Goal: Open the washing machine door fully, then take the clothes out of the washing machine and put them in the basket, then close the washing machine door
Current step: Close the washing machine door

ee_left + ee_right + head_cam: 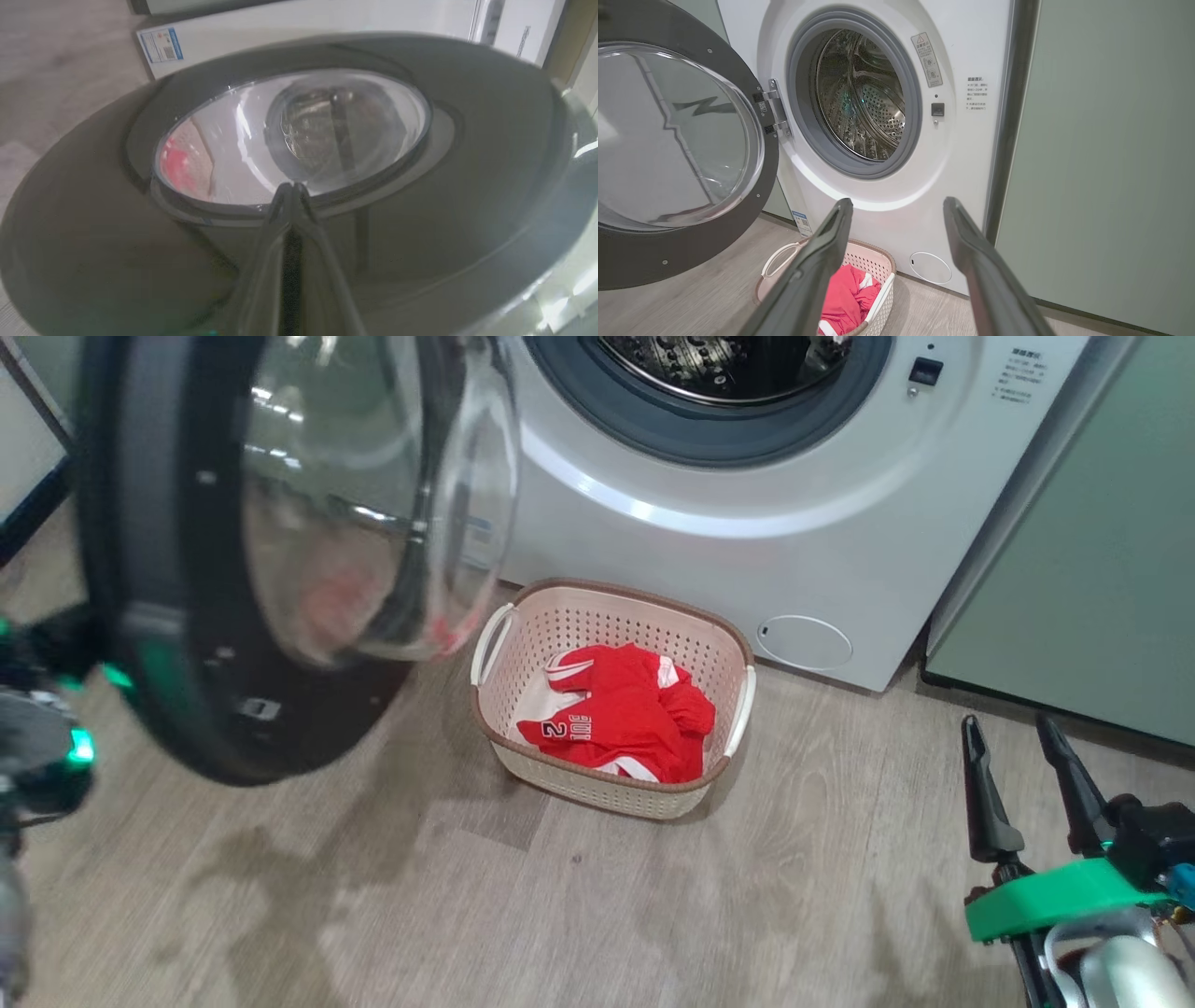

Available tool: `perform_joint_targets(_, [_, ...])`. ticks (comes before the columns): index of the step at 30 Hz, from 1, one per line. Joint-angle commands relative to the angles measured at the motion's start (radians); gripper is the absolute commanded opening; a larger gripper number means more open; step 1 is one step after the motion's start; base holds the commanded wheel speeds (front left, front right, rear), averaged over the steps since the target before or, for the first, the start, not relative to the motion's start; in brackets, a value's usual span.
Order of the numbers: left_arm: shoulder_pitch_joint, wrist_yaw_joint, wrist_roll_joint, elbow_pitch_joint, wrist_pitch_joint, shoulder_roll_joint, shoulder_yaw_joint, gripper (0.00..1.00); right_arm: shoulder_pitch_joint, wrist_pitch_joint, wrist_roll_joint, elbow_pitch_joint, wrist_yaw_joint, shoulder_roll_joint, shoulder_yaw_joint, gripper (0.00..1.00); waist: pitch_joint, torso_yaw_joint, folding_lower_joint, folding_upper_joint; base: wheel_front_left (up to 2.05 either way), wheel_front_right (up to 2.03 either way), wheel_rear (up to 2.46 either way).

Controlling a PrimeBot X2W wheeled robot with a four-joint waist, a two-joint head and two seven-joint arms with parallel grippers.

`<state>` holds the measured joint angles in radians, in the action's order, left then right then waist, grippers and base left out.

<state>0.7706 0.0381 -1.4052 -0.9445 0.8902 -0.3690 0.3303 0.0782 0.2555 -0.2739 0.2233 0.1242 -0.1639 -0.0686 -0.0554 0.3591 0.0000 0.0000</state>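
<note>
The washing machine (747, 551) stands with its drum (859, 98) open and no fabric showing inside. Its door (131, 616), black-rimmed with a bulging clear window, hangs swung out to the left and looks blurred. My left gripper (292, 187) is shut, its tips at the lower edge of the window on the door's (467, 163) outer face. The red clothes (625, 714) lie in the cream basket (607, 602) on the floor before the machine. My right gripper (1008, 728) hovers open and empty at the lower right, well clear of the basket (880, 261).
A pale green cabinet (1102, 569) flanks the machine on the right. A small round white panel (805, 642) sits low on the machine front. Wood-look floor (560, 896) spreads between the basket and me. My left arm (42, 747) is behind the door's rim.
</note>
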Motion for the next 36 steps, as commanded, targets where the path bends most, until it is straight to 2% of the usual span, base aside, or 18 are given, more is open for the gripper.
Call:
perform_joint_targets(1, [0.003, 0.012, 0.001, 0.057, 0.057, -0.013, -0.008, 0.0, 0.013, 0.006, 0.006, -0.03, 0.007, -0.015, -0.022, 1.0, 0.006, 0.003, 0.0, 0.0, 0.0, 0.0, 0.0])
perform_joint_targets(7, [-0.041, 0.016, -0.037, 0.167, 0.178, 0.088, -0.05, 0.0, 0.012, 0.006, 0.004, -0.032, 0.007, -0.015, -0.018, 1.0, 0.015, -0.008, 0.0, 0.0, 0.0, 0.0, 0.0])
perform_joint_targets(11, [-0.075, 0.01, -0.025, 0.219, 0.207, 0.13, -0.087, 0.0, 0.009, 0.006, 0.004, -0.031, 0.007, -0.012, -0.016, 1.0, 0.017, -0.024, 0.0, 0.0, 0.0, 0.0, 0.0])
perform_joint_targets(18, [-0.126, -0.001, -0.008, 0.273, 0.173, 0.2, -0.111, 0.0, 0.018, 0.006, -0.007, -0.023, 0.007, 0.007, -0.012, 1.0, 0.015, -0.112, 0.0, 0.0, 0.0, 0.0, 0.0])
perform_joint_targets(22, [-0.124, 0.007, -0.006, 0.265, 0.127, 0.215, -0.097, 0.0, 0.025, 0.006, -0.007, -0.023, 0.007, 0.012, -0.017, 1.0, 0.008, -0.185, 0.0, 0.0, 0.0, 0.0, 0.0])
perform_joint_targets(36, [-0.086, 0.037, -0.001, 0.18, 0.027, 0.205, -0.056, 0.0, 0.027, 0.006, -0.009, -0.021, 0.007, 0.022, -0.015, 1.0, -0.011, -0.46, 0.0, 0.0, 0.0, 0.0, 0.0])
